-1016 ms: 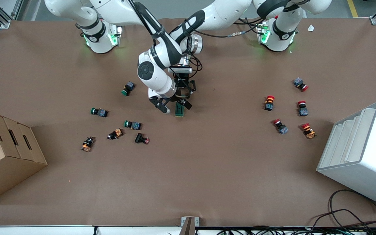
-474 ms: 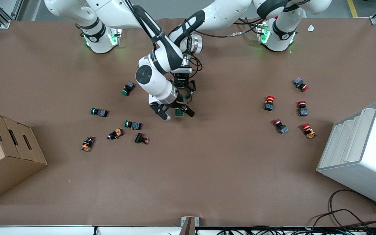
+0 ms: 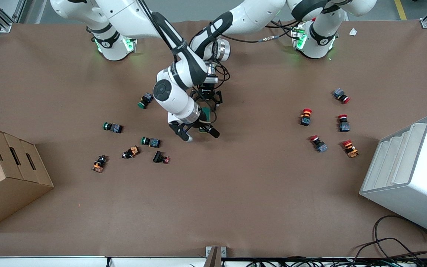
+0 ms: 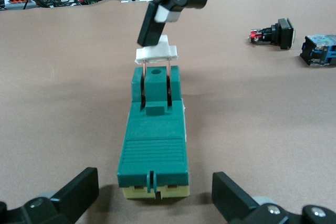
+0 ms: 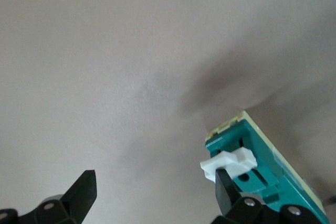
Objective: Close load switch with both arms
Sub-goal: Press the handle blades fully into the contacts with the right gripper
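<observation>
The load switch (image 4: 155,140) is a dark green block lying at the middle of the table, with its cream-white handle (image 4: 156,53) raised on two thin metal blades. In the front view the switch (image 3: 205,115) is mostly hidden under the two hands. My left gripper (image 4: 155,199) is open, with a finger on each side of the switch's end and not touching it; it also shows in the front view (image 3: 208,105). My right gripper (image 5: 155,190) is open over the handle end (image 3: 198,134). One of its fingers (image 5: 227,188) rests against the handle (image 5: 229,164).
Several green-capped, orange and black push buttons (image 3: 150,141) lie toward the right arm's end, two of them in the left wrist view (image 4: 273,32). Red-capped buttons (image 3: 305,116) lie toward the left arm's end. A cardboard box (image 3: 6,174) and a white bin (image 3: 410,174) stand at the table's ends.
My right gripper has moved along the switch toward the front camera and now covers more of it. My left gripper has stayed at the switch's other end.
</observation>
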Robot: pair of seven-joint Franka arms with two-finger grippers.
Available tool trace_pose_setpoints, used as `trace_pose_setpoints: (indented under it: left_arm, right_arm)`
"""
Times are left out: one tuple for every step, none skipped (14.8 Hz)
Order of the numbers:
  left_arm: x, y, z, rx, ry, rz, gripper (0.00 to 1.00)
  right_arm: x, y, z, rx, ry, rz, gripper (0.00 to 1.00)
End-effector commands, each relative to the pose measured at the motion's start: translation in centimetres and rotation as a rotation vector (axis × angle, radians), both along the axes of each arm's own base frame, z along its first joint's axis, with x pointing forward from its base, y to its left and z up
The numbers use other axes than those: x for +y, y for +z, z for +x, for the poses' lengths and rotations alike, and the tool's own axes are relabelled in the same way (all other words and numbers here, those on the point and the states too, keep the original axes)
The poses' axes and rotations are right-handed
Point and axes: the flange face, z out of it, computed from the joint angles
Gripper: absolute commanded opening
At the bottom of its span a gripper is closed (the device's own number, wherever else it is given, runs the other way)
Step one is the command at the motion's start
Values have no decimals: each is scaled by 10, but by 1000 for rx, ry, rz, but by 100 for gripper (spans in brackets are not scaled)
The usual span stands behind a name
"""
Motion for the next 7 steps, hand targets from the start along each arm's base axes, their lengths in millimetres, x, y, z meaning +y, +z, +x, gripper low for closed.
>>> trace_pose_setpoints:
  left_arm:
    - [18,-39,0,47,10,53,98]
    - [18,-40,-1,48,8,54,98]
    - [18,-39,0,47,10,53,98]
    - [17,-39,0,46,10,52,98]
    - [17,-39,0,46,10,52,98]
    - [17,-39,0,46,10,52,98]
    - [17,-39,0,46,10,52,98]
  right_arm:
    - [-7,-9,9,-11,25,-5,100]
    - [-6,-12,10,-11,28,-6,100]
    - [-5,-17,12,-11,26,-10,100]
    - [-4,-21,13,-9,29,-11,100]
    - [-4,-27,13,-7,34,-16,100]
    - [-5,-31,14,-8,34,-20,100]
    - [-5,-34,14,-7,36,-23,100]
